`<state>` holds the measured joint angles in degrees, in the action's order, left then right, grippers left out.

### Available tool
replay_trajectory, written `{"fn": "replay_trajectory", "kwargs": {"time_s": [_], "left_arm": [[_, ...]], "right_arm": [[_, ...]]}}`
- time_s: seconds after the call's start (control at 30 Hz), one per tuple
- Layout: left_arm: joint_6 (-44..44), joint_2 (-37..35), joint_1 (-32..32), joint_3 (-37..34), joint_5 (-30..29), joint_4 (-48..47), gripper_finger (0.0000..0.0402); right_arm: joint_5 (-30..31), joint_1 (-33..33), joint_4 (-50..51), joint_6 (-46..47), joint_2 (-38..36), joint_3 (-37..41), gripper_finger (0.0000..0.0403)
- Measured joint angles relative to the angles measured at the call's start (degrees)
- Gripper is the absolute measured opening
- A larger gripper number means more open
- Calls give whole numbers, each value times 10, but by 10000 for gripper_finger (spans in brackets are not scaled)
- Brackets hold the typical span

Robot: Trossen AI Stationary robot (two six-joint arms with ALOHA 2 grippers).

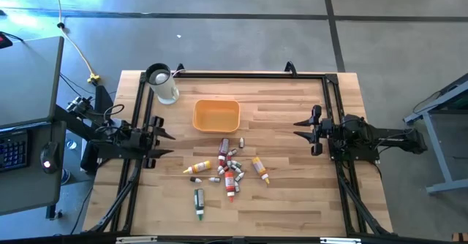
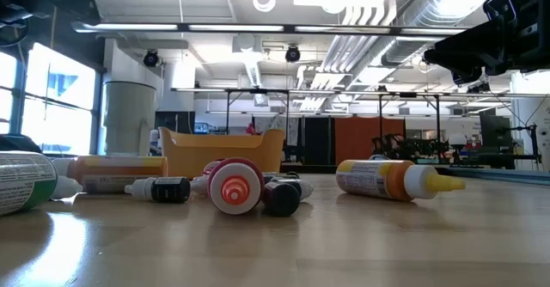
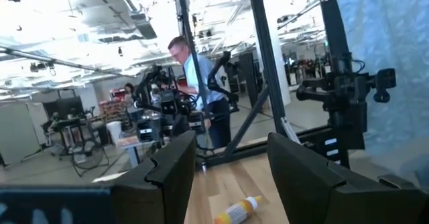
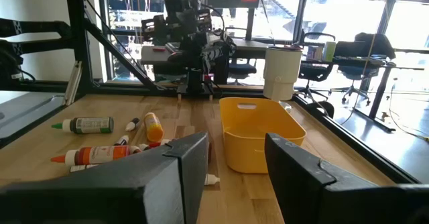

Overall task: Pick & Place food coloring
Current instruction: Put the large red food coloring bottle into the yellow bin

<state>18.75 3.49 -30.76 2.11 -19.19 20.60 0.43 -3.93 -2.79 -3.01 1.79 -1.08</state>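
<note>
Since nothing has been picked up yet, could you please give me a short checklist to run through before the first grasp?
1. Left gripper open and holding nothing: ok.
2. Right gripper open and holding nothing: ok.
3. Yellow-orange tray upright with nothing in it: ok.
4. Food coloring bottles all on the table, between the two arms: ok.
5. An easy first pick: ok, the green bottle lies apart from the pile.
6. Central cluster separated enough for a clean grasp: not ok, several bottles touch or overlap.
</note>
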Motion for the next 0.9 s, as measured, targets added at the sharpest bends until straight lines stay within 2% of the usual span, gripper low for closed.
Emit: {"fn": "replay_trajectory", "kwargs": {"time_s": [0.1,0.2,0.4,0.5,0.67,0.9], "left_arm": [[-26,0,0,0,-19,0,183],[-40,0,0,0,-66,0,183],[-44,0,0,0,-259,5,183],[-72,0,0,0,-324,6,183],[-72,0,0,8,-332,40,183],[-41,0,0,99,-354,13,183]], "right_arm": [[0,0,0,0,0,0,142],[0,0,0,0,0,0,142],[0,0,0,0,0,0,142],[0,0,0,0,0,0,142],[0,0,0,0,0,0,142],[0,0,0,0,0,0,142]]}}
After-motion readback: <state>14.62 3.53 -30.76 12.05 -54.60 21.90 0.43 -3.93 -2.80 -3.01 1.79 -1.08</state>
